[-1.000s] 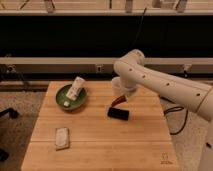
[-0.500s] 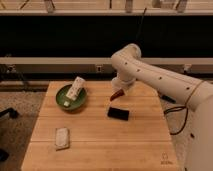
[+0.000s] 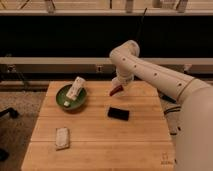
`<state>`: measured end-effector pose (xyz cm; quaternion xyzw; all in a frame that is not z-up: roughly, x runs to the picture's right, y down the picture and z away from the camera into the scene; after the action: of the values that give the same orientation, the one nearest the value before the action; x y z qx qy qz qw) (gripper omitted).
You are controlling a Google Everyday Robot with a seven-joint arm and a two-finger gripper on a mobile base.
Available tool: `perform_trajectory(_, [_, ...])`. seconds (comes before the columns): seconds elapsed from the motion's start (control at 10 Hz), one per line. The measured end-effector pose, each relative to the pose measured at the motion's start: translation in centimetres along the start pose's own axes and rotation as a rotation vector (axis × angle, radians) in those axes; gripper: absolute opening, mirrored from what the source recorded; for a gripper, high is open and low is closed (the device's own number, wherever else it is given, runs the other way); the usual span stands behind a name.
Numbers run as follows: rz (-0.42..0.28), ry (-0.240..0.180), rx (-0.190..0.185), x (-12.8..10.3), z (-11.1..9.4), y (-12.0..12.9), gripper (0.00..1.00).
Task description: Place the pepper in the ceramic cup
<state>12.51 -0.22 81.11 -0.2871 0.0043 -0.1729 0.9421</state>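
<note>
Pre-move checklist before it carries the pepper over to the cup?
1. Pepper held: ok. The gripper, above the table's far edge, is shut on the pepper.
2. Cup located: ok. The ceramic cup stands near the table's far edge.
3. Cup upright: ok. It stands on the table.
4. Cup mouth reachable: cannot tell.
5. Path clear: ok. The black rectangle lies nearer the camera, off the line to the cup.
</note>
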Motion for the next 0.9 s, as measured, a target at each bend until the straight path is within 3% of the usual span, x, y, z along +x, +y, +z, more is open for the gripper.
perform_trajectory(0.9, [0.007, 0.007, 0.031, 1.6, 0.5, -3.7, 0.02])
